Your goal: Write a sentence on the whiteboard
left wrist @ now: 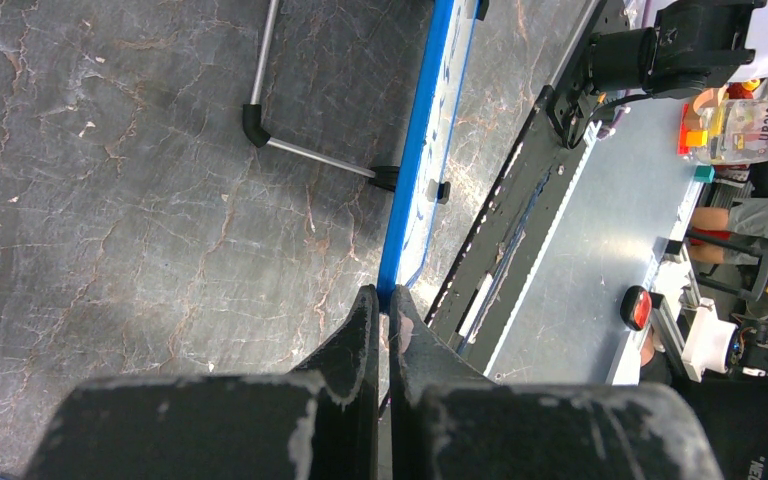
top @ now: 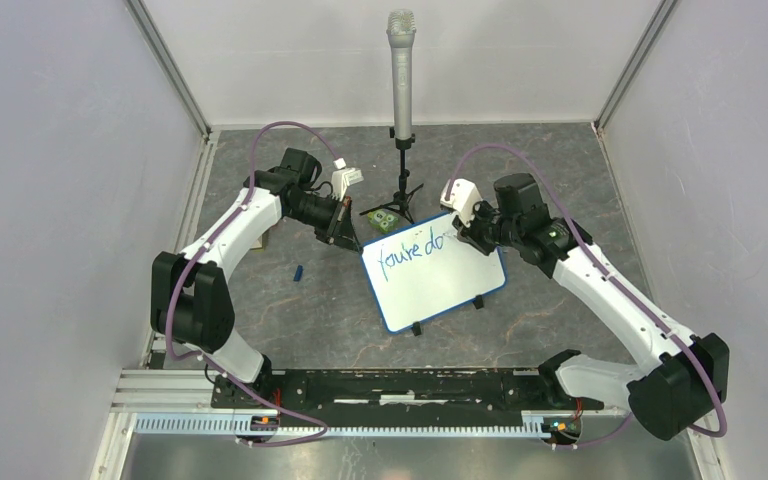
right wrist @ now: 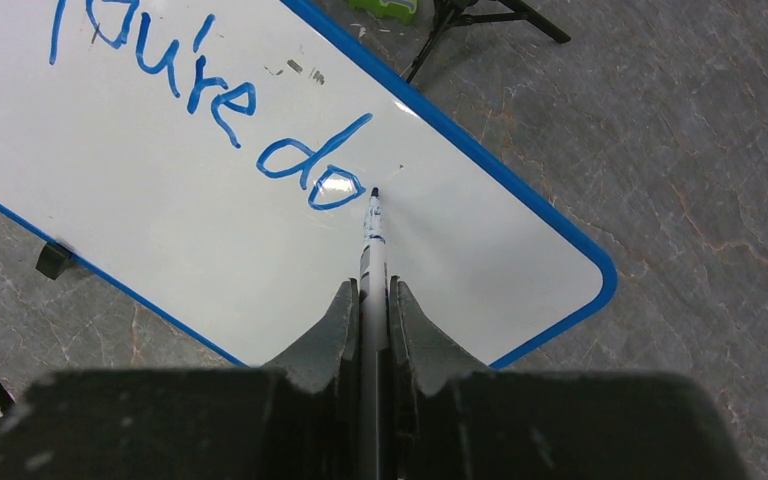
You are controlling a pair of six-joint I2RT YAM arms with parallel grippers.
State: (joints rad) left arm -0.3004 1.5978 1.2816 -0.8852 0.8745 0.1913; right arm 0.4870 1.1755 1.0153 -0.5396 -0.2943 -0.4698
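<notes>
Right pincer (right wrist: 375, 300): clamped on a marker (right wrist: 373, 235), black tip touching the glossy whiteboard (right wrist: 160, 230) just after the blue handwritten sentence (right wrist: 210, 100), "You're do". Left pincer (left wrist: 382, 300): pinching the whiteboard's blue rim. Grey veined worktop (right wrist: 710, 150) beneath.

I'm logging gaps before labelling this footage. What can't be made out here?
Left wrist view: the whiteboard is edge-on, so its sentence is unreadable.
Right wrist view: the frame's top edge cuts off the first letters.
Top view: the right hand hides the marker; the blue bit left of the board is too small to name.
</notes>
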